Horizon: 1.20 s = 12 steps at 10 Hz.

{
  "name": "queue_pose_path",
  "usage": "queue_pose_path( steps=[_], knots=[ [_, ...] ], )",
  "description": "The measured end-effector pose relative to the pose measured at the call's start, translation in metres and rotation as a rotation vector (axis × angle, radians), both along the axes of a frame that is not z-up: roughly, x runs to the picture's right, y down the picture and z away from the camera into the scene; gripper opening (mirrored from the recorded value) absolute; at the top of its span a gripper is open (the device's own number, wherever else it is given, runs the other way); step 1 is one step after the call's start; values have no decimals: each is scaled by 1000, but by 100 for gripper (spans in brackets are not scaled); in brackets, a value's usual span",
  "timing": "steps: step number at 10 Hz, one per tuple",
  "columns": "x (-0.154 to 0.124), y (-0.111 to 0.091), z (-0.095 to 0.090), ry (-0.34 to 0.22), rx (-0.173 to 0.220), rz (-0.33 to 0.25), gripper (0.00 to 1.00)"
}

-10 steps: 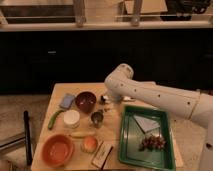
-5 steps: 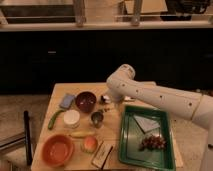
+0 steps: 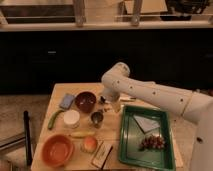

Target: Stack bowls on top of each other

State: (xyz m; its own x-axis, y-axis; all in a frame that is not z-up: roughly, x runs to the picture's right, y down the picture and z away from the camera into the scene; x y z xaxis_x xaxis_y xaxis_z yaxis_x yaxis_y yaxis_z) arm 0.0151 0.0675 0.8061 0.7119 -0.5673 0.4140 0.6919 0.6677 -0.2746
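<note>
The dark maroon glossy bowl (image 3: 85,101) sits upright at the back middle of the wooden table (image 3: 112,146). The larger orange terracotta bowl (image 3: 58,149) sits apart from it at the front left corner. My gripper (image 3: 104,101) hangs from the white arm (image 3: 150,94) just right of the maroon bowl, well above the table.
A white round container (image 3: 71,118) and a small dark metal cup (image 3: 96,119) stand between the bowls. A blue-grey sponge (image 3: 66,101), a green vegetable (image 3: 54,119), a banana (image 3: 80,134), an apple (image 3: 90,144) and a packet (image 3: 102,154) lie around. A green tray (image 3: 129,150) holds grapes and a napkin at right.
The arm has shifted slightly left toward the maroon bowl. The bowls have not moved.
</note>
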Motion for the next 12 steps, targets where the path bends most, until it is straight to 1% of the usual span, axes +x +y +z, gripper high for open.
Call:
queue_pose_path(
  steps=[2,3,4,7,10,12],
  knots=[
    [-19,0,9,-46,-14,-86,80],
    [-25,-1,13,-61,-18,-117,80],
    [-34,-1,18,-78,-30,-172,80],
    [-54,2,34,-119,-62,-294,80],
    [-69,10,53,-150,-106,-379,80],
    [-75,15,64,-165,-126,-404,80]
  ],
)
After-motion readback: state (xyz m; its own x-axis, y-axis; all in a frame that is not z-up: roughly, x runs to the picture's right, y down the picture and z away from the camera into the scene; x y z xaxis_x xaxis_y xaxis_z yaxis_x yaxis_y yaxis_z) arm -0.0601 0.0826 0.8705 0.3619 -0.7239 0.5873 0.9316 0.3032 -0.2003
